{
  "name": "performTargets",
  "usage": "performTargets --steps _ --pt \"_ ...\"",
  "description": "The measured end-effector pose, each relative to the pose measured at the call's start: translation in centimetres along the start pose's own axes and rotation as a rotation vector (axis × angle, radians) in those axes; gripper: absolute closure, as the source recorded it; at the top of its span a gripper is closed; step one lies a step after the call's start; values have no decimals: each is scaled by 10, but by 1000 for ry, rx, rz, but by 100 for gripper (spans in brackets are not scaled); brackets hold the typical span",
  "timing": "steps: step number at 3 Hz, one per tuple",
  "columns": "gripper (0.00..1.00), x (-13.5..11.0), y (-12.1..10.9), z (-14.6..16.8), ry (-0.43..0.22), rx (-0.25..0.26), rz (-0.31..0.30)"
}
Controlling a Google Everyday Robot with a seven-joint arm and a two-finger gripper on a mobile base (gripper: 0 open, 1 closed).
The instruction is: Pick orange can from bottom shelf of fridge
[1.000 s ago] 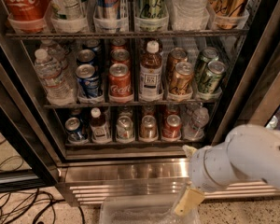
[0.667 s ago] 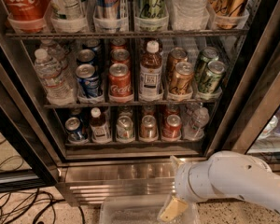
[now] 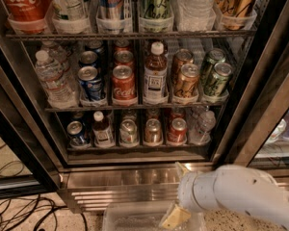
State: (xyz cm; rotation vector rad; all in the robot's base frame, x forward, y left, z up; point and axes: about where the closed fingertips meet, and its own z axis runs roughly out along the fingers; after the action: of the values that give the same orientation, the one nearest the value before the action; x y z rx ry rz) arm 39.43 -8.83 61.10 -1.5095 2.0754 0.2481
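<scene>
Fridge (image 3: 111, 177) racks are stocked in rows so every drink faces out. Orange can (image 3: 152, 131) stands upright at the front edge of the bottom shelf (image 3: 135, 149), mid-row, between a silver can (image 3: 128, 131) and the redder can (image 3: 177, 130). Gripper (image 3: 175, 214) hangs outside, below the shelf's front edge near its right end, over a clear bin (image 3: 120, 215). It's set wide open; nothing seen in it. Probably kept low to clear the short headroom.
</scene>
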Motion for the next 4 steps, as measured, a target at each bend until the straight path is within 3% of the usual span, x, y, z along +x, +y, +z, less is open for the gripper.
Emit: performTargets --steps 1,2,4 --pt "0 13 8 29 -49 49 69" --pt "0 12 -7 55 -131 132 105" --pt "0 -22 -65 65 -387 404 158"
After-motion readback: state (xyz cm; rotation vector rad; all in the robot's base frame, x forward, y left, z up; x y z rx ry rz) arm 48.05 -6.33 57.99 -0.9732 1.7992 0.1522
